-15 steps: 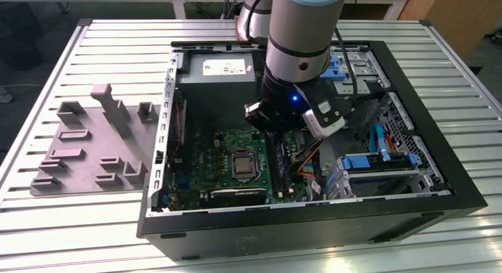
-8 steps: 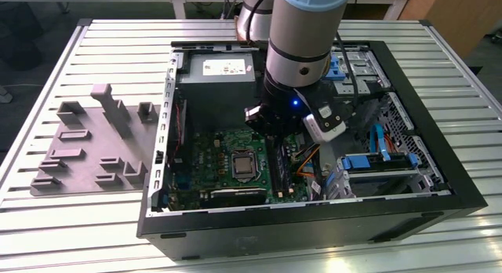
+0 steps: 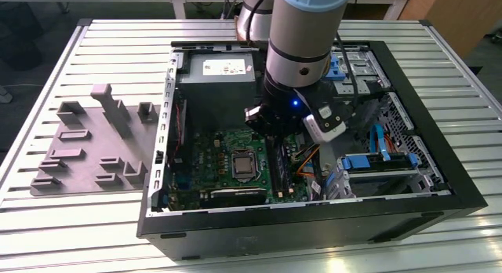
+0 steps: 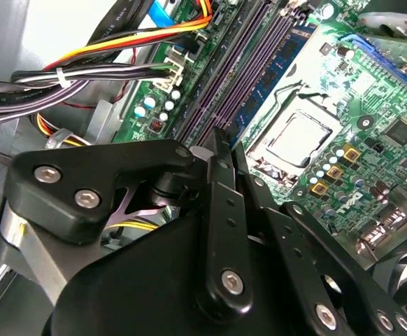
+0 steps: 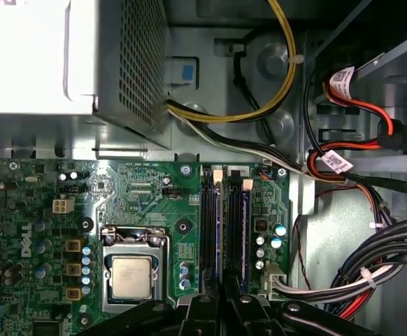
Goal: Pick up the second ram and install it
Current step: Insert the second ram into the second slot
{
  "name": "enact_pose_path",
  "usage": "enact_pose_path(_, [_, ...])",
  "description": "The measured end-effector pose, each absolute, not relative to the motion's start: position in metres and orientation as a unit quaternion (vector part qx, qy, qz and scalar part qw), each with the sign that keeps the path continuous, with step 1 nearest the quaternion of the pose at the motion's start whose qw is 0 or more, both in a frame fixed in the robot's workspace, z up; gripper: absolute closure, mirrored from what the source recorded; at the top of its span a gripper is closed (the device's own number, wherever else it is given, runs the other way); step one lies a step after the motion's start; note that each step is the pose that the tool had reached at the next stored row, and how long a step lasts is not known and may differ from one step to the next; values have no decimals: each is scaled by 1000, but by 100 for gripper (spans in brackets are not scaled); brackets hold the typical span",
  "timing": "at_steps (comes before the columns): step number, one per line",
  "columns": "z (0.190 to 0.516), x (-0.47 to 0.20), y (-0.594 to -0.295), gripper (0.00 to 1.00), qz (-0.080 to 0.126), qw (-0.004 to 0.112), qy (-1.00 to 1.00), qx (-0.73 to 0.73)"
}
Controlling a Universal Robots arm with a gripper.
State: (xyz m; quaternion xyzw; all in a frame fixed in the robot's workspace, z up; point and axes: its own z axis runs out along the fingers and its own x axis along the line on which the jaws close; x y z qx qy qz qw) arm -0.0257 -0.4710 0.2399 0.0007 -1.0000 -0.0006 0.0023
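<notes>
- Gripper (image 5: pixel 221 297): lowered over the motherboard (image 5: pixel 140 210) slots inside the computer case (image 3: pixel 439 185); its jaws are together.
- Second ram (image 5: pixel 244 231): long, thin blue-green strip standing on edge in a black slot, just beside the processor socket (image 5: pixel 131 273).

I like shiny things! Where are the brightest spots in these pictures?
In the exterior view, a blue light glows on the arm; in the first wrist view, the power supply is washed out white; in the second wrist view, the metal panel glares pale.
</notes>
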Motion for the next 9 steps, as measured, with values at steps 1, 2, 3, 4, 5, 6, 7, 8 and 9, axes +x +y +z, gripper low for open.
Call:
enact_pose_path(1, [239,-26,-471,86,-1,2,-1000,1])
enact_pose_path(2, [239,-26,-471,86,-1,2,-1000,0])
enact_pose_path(3, [237,-26,-472,86,-1,2,-1000,-1])
enact_pose_path(4, [236,-26,-472,86,-1,2,-1000,-2])
enact_pose_path(5, [234,-26,-472,86,-1,2,-1000,-3])
enact_pose_path(6, [232,-26,-472,86,-1,2,-1000,-4])
enact_pose_path(7, [231,-26,-472,86,-1,2,-1000,-4])
enact_pose_path(8, [230,-26,-472,86,-1,2,-1000,-4])
enact_pose_path(9, [230,-26,-472,86,-1,2,-1000,-4])
